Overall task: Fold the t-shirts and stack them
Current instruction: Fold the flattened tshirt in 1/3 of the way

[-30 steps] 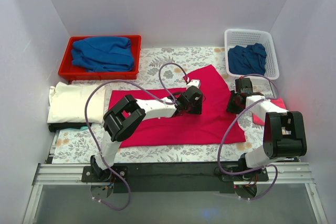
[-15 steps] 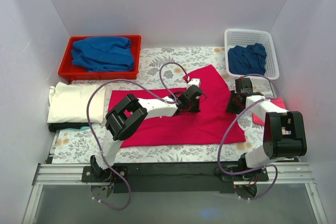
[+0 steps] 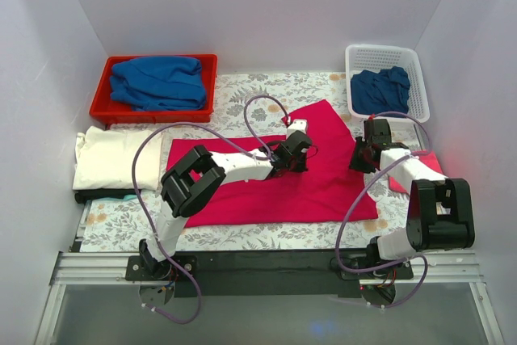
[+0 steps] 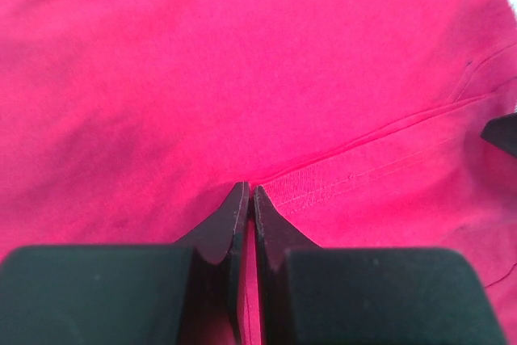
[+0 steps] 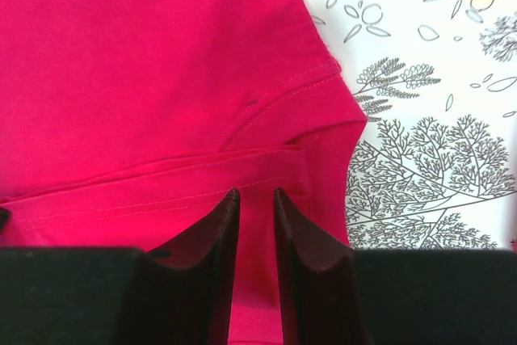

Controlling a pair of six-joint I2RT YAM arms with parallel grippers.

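The bright crimson-pink t-shirt point(image 3: 266, 191) lies spread on the patterned table cloth, its upper right part folded over. My left gripper point(image 3: 296, 156) rests on its middle near the top; in the left wrist view the gripper point(image 4: 249, 191) has its jaws pressed together on a stitched hem of the shirt point(image 4: 242, 78). My right gripper point(image 3: 362, 159) sits at the shirt's right edge. In the right wrist view the gripper point(image 5: 256, 195) has its jaws nearly together with a folded hem of the shirt point(image 5: 145, 62) between them.
A red tray point(image 3: 100, 109) at the back left holds a blue shirt point(image 3: 157, 82). A white basket point(image 3: 384, 52) at the back right holds another blue shirt point(image 3: 380, 90). A folded cream shirt point(image 3: 109, 159) lies at the left. A pink cloth point(image 3: 426, 159) lies under the right arm.
My left gripper has closed its jaws at nearly the same place on the shirt. My right arm's elbow has swung a little to the right; its gripper stays at the shirt's edge.
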